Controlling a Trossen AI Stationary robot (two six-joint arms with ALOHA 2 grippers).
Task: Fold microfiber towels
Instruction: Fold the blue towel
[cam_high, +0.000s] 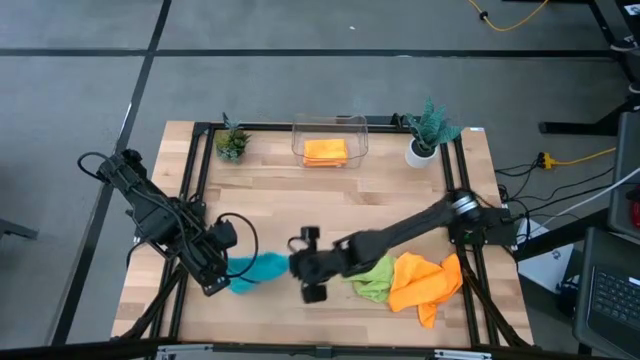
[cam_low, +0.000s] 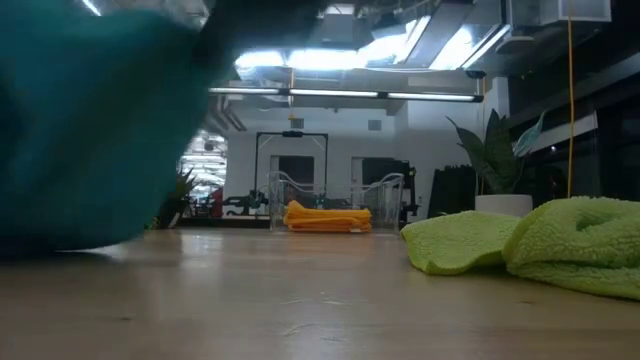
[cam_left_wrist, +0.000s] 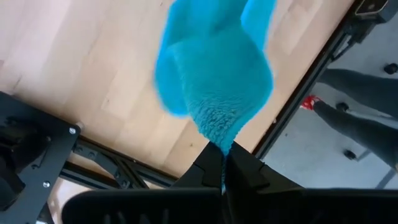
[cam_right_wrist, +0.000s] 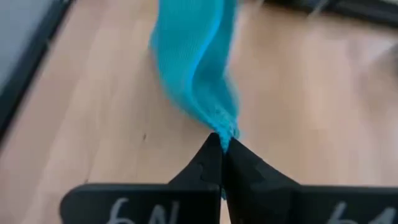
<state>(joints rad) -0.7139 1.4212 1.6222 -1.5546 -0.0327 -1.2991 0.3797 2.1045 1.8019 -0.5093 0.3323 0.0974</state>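
On your wooden table (cam_high: 330, 185), the teal towel (cam_high: 258, 268) hangs stretched between both arms near the front edge: your left gripper (cam_left_wrist: 224, 167) pinches one corner, your right gripper (cam_right_wrist: 221, 148) has closed on another, with green towel (cam_high: 374, 279) and orange towel (cam_high: 425, 283) heaped beside.

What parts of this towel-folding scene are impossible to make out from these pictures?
- Low view: the teal towel, close and blurred, blocks the left side; the left tool is out of view and the right one is only a dark blur.
- High view: the right tool and its arm cover part of the green towel.
- High view: how many layers the orange towel in the clear bin has is too small to tell.
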